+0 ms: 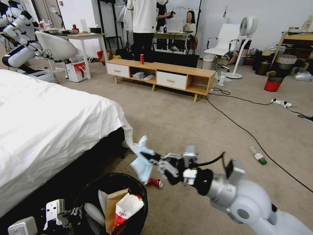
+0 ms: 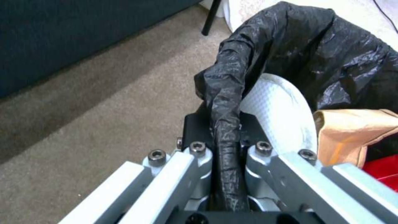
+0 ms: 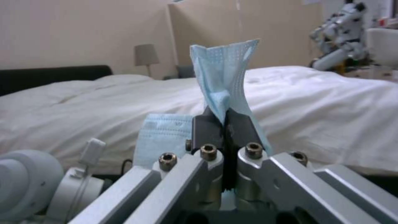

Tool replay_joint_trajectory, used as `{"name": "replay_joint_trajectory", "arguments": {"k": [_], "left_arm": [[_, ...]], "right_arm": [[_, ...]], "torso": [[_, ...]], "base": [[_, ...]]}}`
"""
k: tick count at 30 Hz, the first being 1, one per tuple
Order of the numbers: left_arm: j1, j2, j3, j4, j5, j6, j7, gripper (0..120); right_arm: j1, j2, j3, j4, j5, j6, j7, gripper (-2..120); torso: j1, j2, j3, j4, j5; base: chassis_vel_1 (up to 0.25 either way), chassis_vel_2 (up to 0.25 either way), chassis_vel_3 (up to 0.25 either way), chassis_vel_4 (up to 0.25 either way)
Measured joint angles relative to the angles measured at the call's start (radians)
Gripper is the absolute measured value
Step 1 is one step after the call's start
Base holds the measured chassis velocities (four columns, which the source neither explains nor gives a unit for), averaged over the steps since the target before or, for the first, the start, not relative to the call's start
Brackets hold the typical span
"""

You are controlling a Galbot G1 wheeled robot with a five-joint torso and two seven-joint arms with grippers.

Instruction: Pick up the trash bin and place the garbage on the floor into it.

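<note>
Down at the lower left, the left end effector [image 2: 226, 174] is clamped tight on the liner-wrapped rim of the trash bin [image 1: 114, 182], which sits beside the bed [image 1: 49, 130] and already holds a brown paper bag [image 1: 114, 204], a red-white snack packet [image 1: 127, 209] and a white plate [image 2: 282, 118]. Beyond the bin's far rim, the right end effector [image 1: 148, 157] is closed on a crumpled pale-blue face mask [image 1: 141, 160], held in the air above the floor [image 1: 182, 124]. A crushed red can [image 1: 155, 182] lies on the carpet just beside the bin. A green-capped bottle [image 1: 259, 156] lies well apart to the right, near a black cable [image 1: 247, 133].
</note>
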Motion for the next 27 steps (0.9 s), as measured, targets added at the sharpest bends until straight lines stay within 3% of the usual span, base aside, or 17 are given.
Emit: {"name": "replay_joint_trajectory", "arguments": {"k": [4, 19, 27], "left_arm": [[0.002, -0.004, -0.002, -0.001, 0.002, 0.001, 0.0, 4], [0.008, -0.016, 0.015, -0.01, 0.012, 0.007, 0.001, 4], [0.014, -0.013, 0.014, -0.011, 0.007, 0.008, -0.001, 4]], "right_arm": [[0.064, 0.021, -0.093, -0.028, 0.001, -0.001, 0.0, 0], [0.068, 0.04, -0.21, -0.062, -0.042, -0.001, 0.04, 2], [0.054, 0.031, -0.243, -0.055, -0.048, -0.015, 0.095, 32]], "torso": [[0.0, 0.0, 0.0, -0.0002, -0.0001], [0.0, 0.0, 0.0, -0.0003, 0.0], [0.0, 0.0, 0.0, -0.0003, 0.0]], "base": [[0.0, 0.0, 0.0, 0.0], [0.0, 0.0, 0.0, 0.0], [0.0, 0.0, 0.0, 0.0]]}}
